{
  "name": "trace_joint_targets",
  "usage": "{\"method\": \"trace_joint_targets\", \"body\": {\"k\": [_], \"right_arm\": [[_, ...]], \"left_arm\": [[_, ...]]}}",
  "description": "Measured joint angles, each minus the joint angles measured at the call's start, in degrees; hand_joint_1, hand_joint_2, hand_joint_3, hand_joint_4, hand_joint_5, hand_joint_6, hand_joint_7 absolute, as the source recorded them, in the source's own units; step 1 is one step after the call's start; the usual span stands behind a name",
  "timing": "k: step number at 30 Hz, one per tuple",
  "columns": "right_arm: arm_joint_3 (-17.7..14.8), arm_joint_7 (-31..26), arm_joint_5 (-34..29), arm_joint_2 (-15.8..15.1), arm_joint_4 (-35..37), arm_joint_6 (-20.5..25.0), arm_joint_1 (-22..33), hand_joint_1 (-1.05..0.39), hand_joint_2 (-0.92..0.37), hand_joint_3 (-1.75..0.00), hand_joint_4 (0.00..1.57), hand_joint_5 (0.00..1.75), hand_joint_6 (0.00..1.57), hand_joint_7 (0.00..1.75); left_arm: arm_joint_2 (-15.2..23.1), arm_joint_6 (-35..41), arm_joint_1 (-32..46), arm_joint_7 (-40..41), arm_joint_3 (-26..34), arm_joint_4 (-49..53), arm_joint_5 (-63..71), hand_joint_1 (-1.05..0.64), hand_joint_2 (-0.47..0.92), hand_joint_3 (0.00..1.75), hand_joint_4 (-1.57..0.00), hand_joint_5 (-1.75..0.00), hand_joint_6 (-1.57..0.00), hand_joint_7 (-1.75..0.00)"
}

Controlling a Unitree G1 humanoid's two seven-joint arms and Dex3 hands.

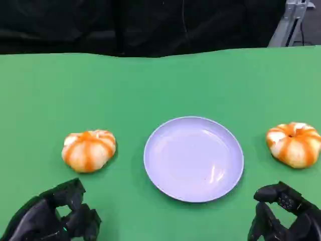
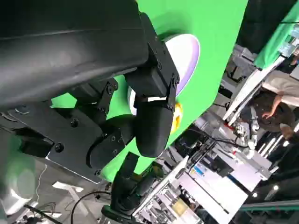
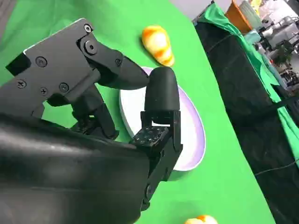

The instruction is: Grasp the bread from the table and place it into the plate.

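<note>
- Left robot hand (image 1: 50,218) and right robot hand (image 1: 283,216) hover low at the near edge of the green surface (image 1: 160,85), fingers loose, grasping nothing.
- One bread (image 1: 89,150) lies just beyond the left robot hand, another bread (image 1: 295,144) just beyond the right.
- Plate (image 1: 193,158) sits between them, bare green all around.

A robotics lab set up for recording.

The table (image 1: 45,90) was draped in plain green cloth with a black curtain (image 1: 135,25) hung behind it. Past the left hand (image 2: 140,107), beyond the table's edge, stood cluttered benches of equipment and cables (image 2: 219,172), another green-covered table (image 2: 275,42), and a person (image 2: 280,100) working beside the gear.
</note>
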Motion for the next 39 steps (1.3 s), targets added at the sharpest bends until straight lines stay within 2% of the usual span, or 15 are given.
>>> {"method": "trace_joint_targets", "body": {"k": [22,23,24,25,26,29,33,36,39], "right_arm": [[0.0,0.1,0.0,0.0,-0.1,0.0,0.0,-0.17,-0.56,-1.01,0.85,1.74,0.85,1.38],[0.0,0.1,0.0,0.0,-0.1,0.0,0.0,-0.17,-0.55,-1.02,0.85,1.74,0.85,1.38],[0.0,0.1,0.0,0.0,-0.1,0.0,0.0,-0.17,-0.53,-1.04,0.85,1.74,0.85,1.38],[0.0,0.0,-0.1,0.0,-0.1,0.0,0.0,-0.17,-0.53,-1.05,0.85,1.74,0.85,1.38],[0.1,0.0,-0.2,0.1,0.0,0.0,0.0,-0.18,-0.53,-1.06,0.84,1.74,0.84,1.38],[0.3,-0.1,-0.8,0.2,0.0,0.0,-0.2,-0.18,-0.53,-1.06,0.84,1.75,0.83,1.39],[0.7,-0.4,-1.1,0.3,0.0,0.0,-0.3,-0.18,-0.53,-1.07,0.84,1.75,0.83,1.40],[0.8,-0.5,-1.1,0.3,0.1,0.0,-0.6,-0.18,-0.53,-1.07,0.84,1.75,0.83,1.40],[0.9,-0.6,-1.1,0.3,0.2,0.0,-1.0,-0.18,-0.53,-1.07,0.84,1.75,0.83,1.41]], "left_arm": [[-0.1,-1.4,0.1,0.2,-0.1,-0.4,1.3,-0.11,0.52,1.19,-0.86,-1.75,-0.84,-1.51],[-0.1,-1.8,0.1,0.5,-0.1,-0.5,1.6,-0.25,0.66,0.84,-0.67,-1.35,-0.71,-1.06],[-0.2,-4.3,0.4,1.2,-0.4,-1.0,4.0,-0.34,0.82,0.49,-0.59,-1.00,-0.71,-0.63],[-0.5,-8.1,0.9,2.6,-0.9,-1.8,7.4,-0.37,0.87,0.38,-0.57,-0.88,-0.72,-0.48],[-0.6,-12.5,1.4,4.1,-1.3,-2.7,10.9,-0.45,0.90,0.30,-0.50,-0.60,-0.66,-0.25],[-0.7,-26.6,2.0,8.6,-2.7,-3.3,22.5,-0.55,0.92,0.28,-0.43,-0.31,-0.60,-0.06],[1.1,-44.7,2.0,16.7,-3.3,-2.7,39.0,-0.67,0.92,0.26,-0.36,-0.17,-0.54,-0.01],[4.1,-53.4,0.8,25.8,-3.5,-1.6,53.6,-0.71,0.92,0.25,-0.33,-0.13,-0.51,0.00],[6.0,-56.5,-0.9,31.1,-3.9,-0.4,59.3,-0.74,0.92,0.24,-0.32,-0.12,-0.51,0.00]]}}
